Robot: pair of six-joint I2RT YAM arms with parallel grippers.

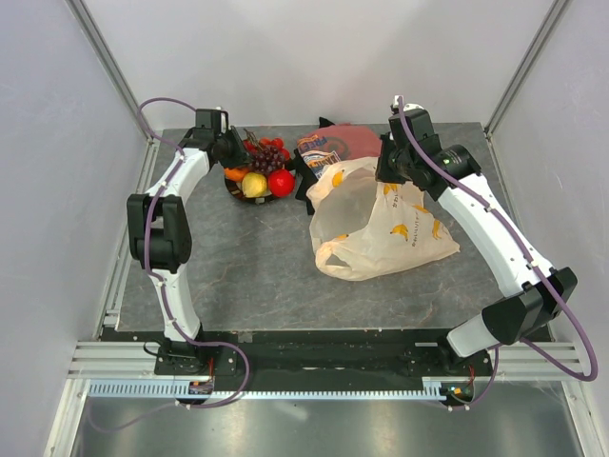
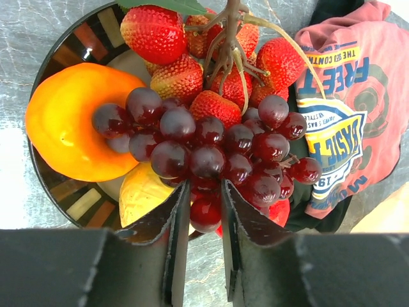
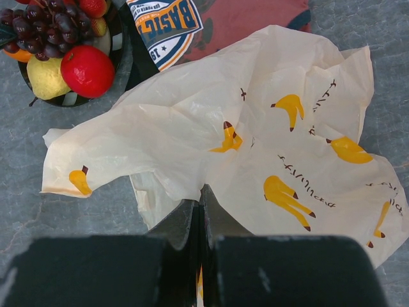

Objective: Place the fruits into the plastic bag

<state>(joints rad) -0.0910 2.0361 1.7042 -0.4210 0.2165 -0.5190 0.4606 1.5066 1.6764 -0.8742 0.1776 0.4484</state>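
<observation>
The fruits lie on a dark round plate (image 2: 64, 48) at the back left. In the left wrist view the bunch of dark purple grapes (image 2: 211, 150) lies on top, with red berries (image 2: 160, 32) behind it, the orange (image 2: 70, 121) to the left, the yellow pear-like fruit (image 2: 144, 192) underneath and the red apple (image 2: 280, 212) at the right. My left gripper (image 2: 204, 185) is closing on a lower grape of the bunch. The cream plastic bag (image 1: 381, 224) with banana prints lies crumpled at centre right. My right gripper (image 3: 201, 192) is shut on a fold of the plastic bag (image 3: 255, 128) near its mouth.
A red-and-black printed folded cloth (image 1: 333, 143) lies between the plate (image 1: 231, 188) and the bag at the back. White walls enclose the grey table (image 1: 257, 276) on three sides. In the right wrist view the apple (image 3: 87, 70) and pear (image 3: 45, 78) show at upper left.
</observation>
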